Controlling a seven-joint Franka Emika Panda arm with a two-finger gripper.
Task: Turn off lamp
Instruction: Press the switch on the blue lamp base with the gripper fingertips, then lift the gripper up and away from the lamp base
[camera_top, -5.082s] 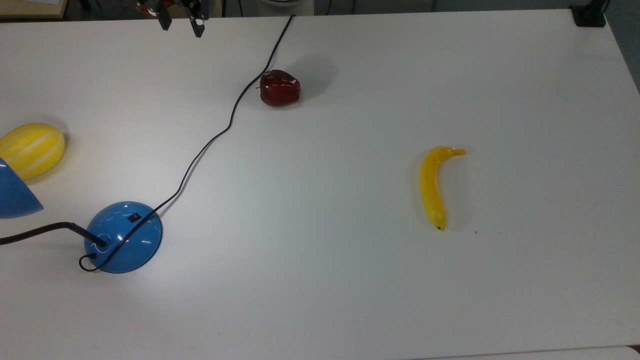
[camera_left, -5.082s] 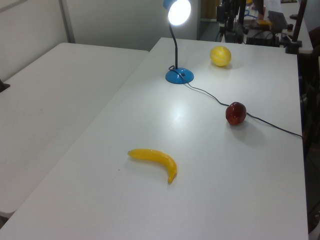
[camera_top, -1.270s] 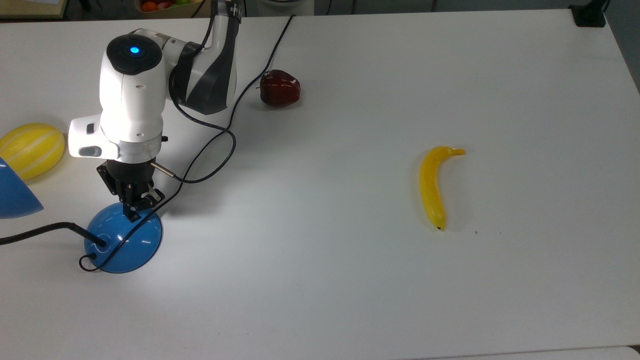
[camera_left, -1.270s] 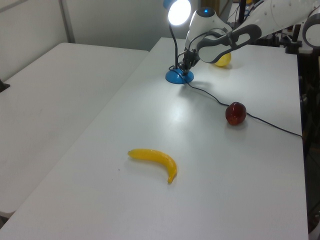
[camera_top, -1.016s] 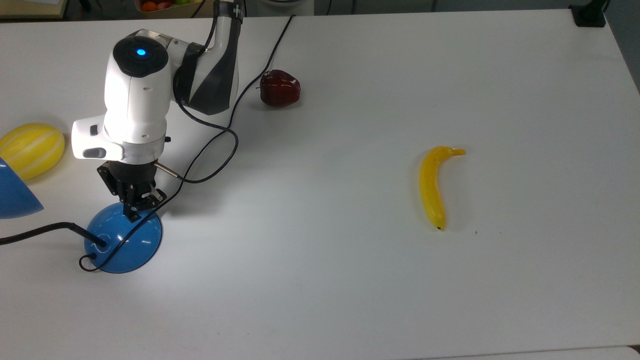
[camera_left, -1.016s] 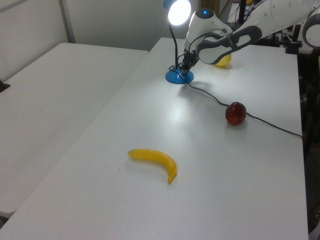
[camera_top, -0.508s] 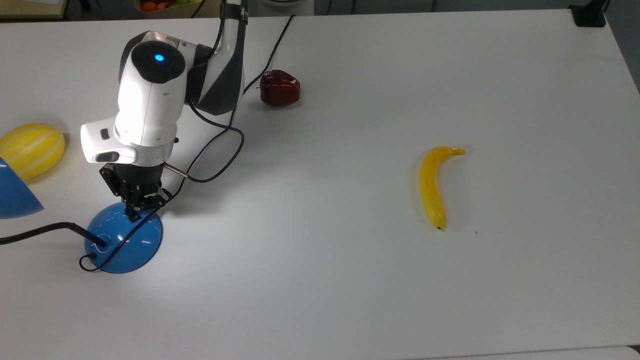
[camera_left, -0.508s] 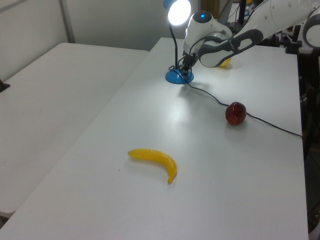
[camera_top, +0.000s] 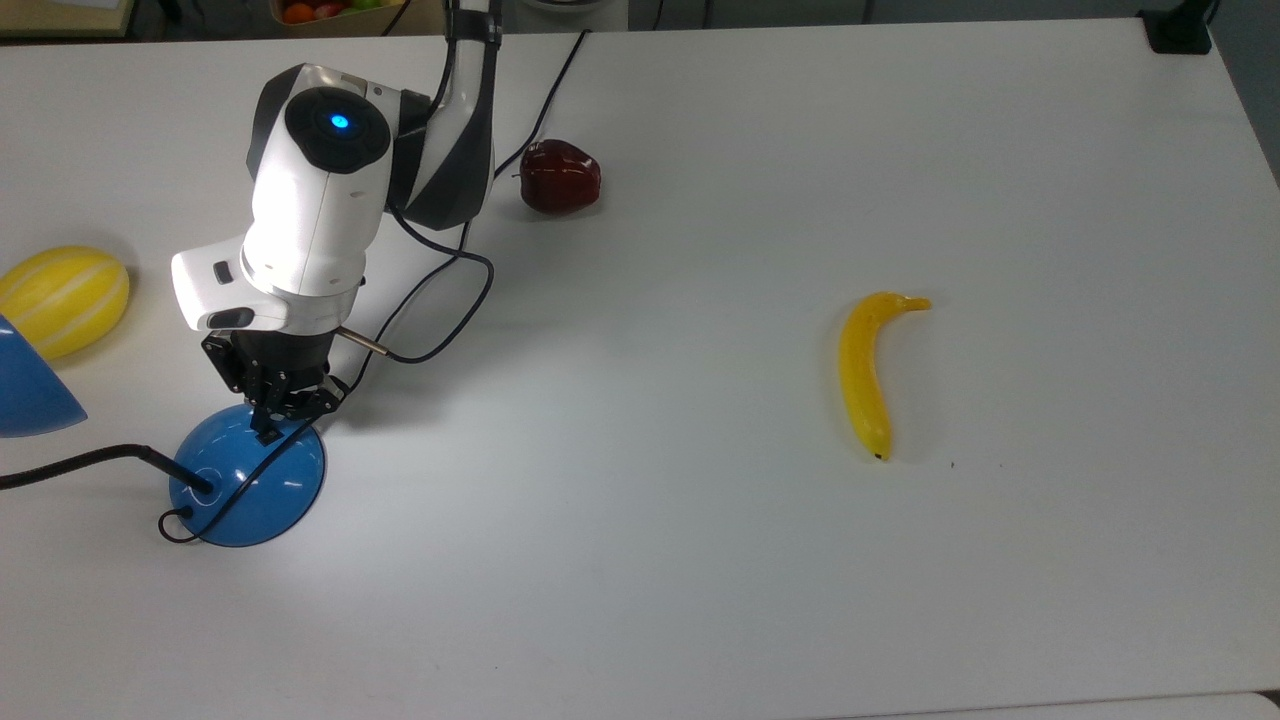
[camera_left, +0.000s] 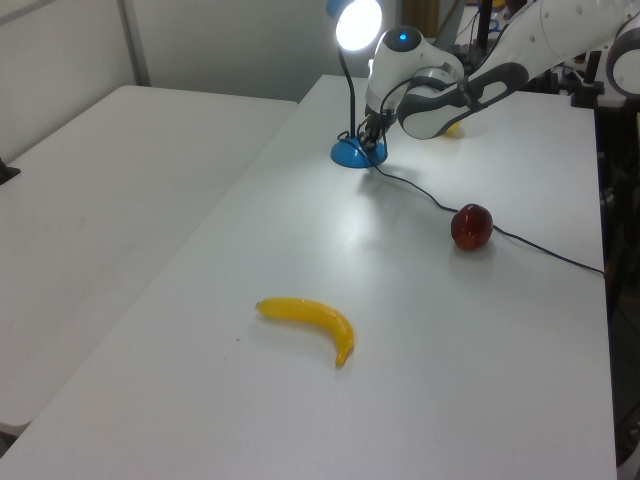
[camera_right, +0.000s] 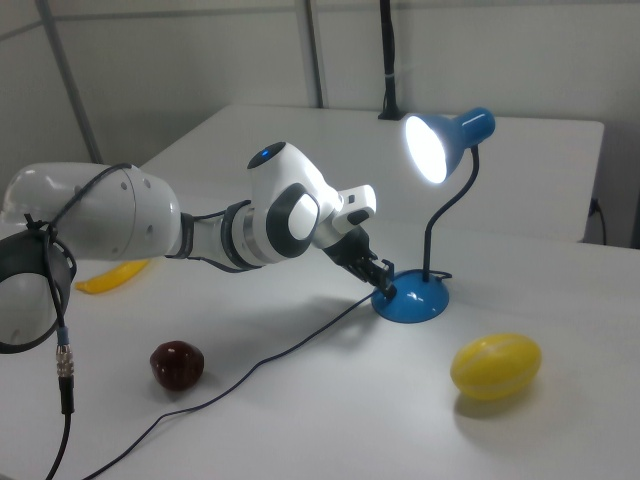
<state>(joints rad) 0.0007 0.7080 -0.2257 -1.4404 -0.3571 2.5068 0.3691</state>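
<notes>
Presently on the white table (camera_top: 700, 600): one lamp (camera_right: 415, 298), lit, standing at the top view's 8 o'clock. Its black neck rises upright from the blue dome base; the cone shade faces the right view's 8 o'clock, toward the arm. One gripper (camera_top: 268, 432), fingers drawn narrow, tips pressing the base's upper rim, nothing held. One yellow striped melon (camera_top: 62, 298) at the top view's 9 o'clock. One red apple (camera_top: 559, 177) at 12 o'clock beside the cord. One banana (camera_top: 867, 372) at 3 o'clock, well apart.
</notes>
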